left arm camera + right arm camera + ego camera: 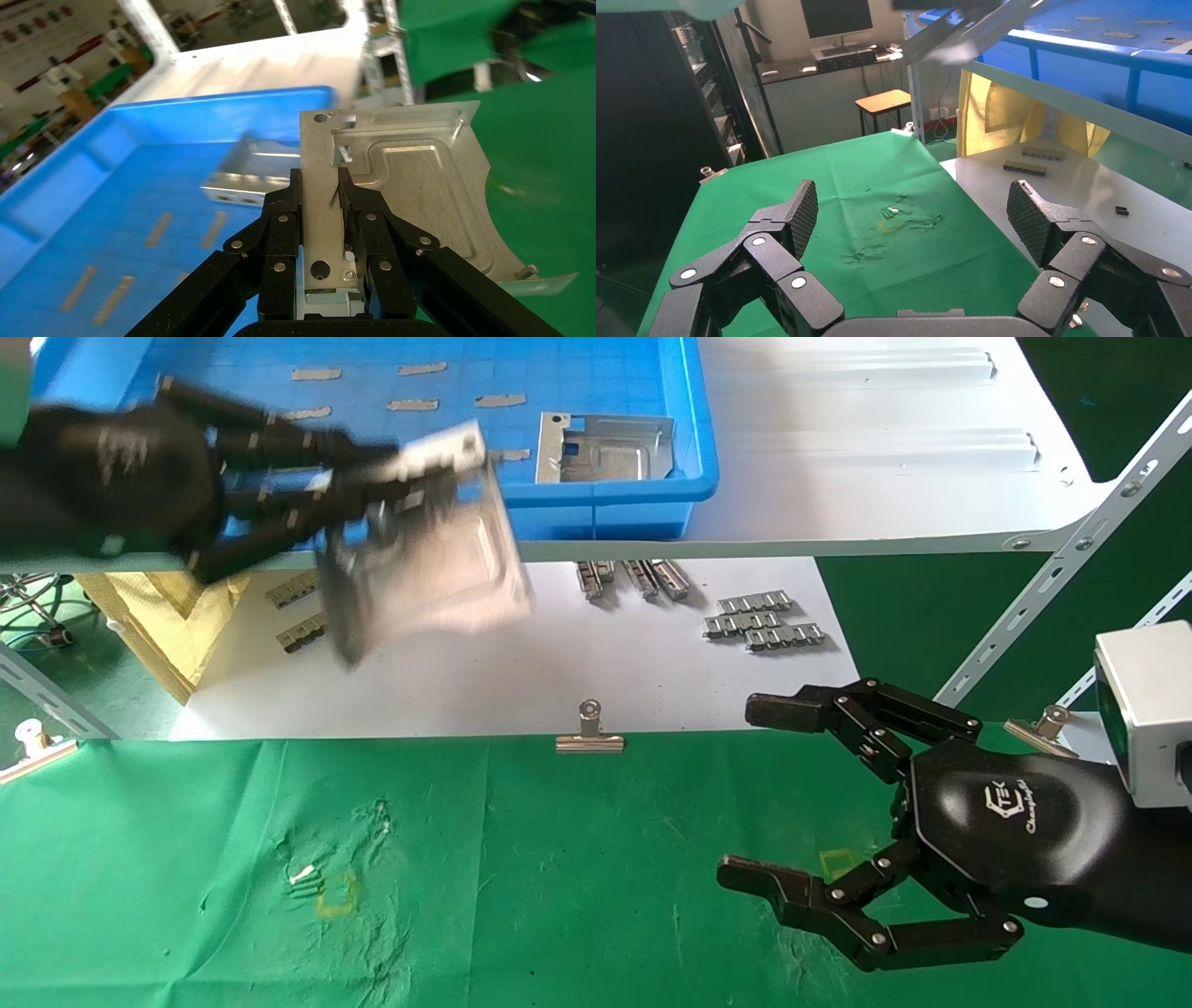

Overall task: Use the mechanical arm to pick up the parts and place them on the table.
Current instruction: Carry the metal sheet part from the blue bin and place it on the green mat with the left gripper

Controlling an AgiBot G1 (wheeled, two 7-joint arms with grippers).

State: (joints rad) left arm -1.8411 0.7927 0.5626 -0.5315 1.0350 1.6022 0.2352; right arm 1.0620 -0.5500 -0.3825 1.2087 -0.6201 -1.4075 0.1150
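the right tool [736, 794] hovers high over the green table [559, 896] near its right edge, its black jointed fingers [819, 905] spread wide apart and empty. in the right wrist view the same tool [912, 210] shows its two ridged pads [803, 210] well apart, with bare green cloth between them. a small yellow square outline [335, 896] lies on wrinkled cloth toward the left of the near half, and another yellow outline [843, 864] shows just beside the right tool's lower fingers.

a silver binder clip [589, 733] grips the far edge of the table at its middle, and another clip [37, 747] sits at the far left corner. beyond that edge lies a white sheet [559, 672] with small grey ridged strips [764, 621] on it.

farther off and higher, toward the far left, the left tool [391, 486] is clenched on one of the parts [428, 570], a silvery stamped plate held tilted in the air, clear of the blue tray [605, 495] and over the white sheet. in the left wrist view the left tool [320, 193] pinches this plate [415, 189] at its bent rim from both sides.

a second plate [601, 449] rests in the tray's right near corner, on the white shelf [885, 477].
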